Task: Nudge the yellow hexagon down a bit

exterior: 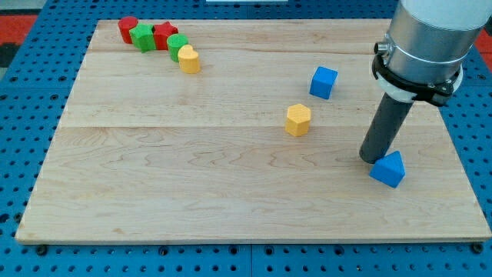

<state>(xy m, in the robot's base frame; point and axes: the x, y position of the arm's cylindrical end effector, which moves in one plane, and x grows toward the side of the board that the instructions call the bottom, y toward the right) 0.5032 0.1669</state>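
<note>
The yellow hexagon (297,120) lies on the wooden board (192,177), a little right of its middle. My tip (370,158) is to the hexagon's right and a bit lower, well apart from it. The tip stands right at the upper left edge of a blue triangular block (388,169). A blue cube (324,81) lies above and right of the hexagon.
At the view's top left is a cluster: a red block (127,28), a green block (142,37), a red star (164,35), a green block (177,45) and a yellow block (189,59). A blue pegboard (23,115) surrounds the board.
</note>
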